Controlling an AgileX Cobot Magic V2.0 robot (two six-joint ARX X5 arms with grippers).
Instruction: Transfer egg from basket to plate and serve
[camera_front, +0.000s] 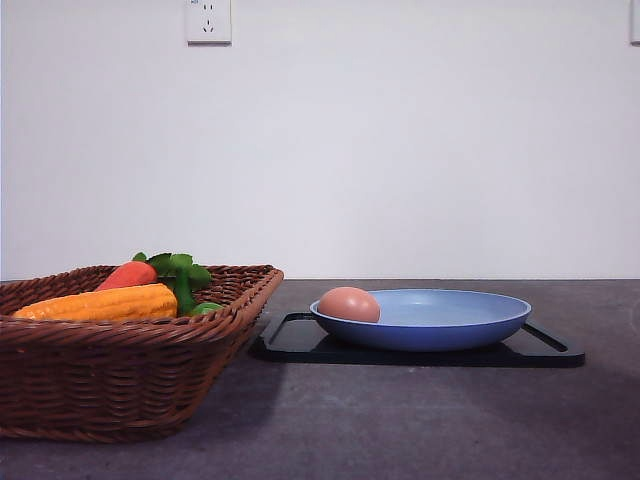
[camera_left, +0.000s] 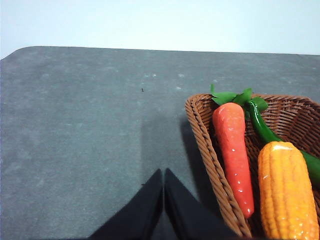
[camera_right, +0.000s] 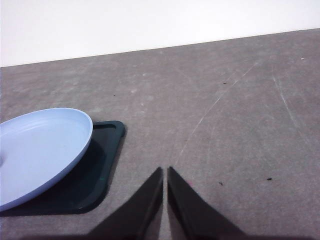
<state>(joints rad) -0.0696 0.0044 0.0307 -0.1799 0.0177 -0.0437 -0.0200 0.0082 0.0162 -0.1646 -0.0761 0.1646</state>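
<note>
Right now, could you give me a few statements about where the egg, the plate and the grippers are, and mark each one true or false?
1. The egg lies on the plate. True.
2. The plate sits directly on the table. False: it rests on a black tray.
3. The carrot and the corn cob are in the basket. True.
4. The left gripper holds the egg. False: its fingers are closed together on nothing, above bare table beside the basket.
5. The right gripper is wide open over the plate. False: it is shut, above the table beside the tray.
</note>
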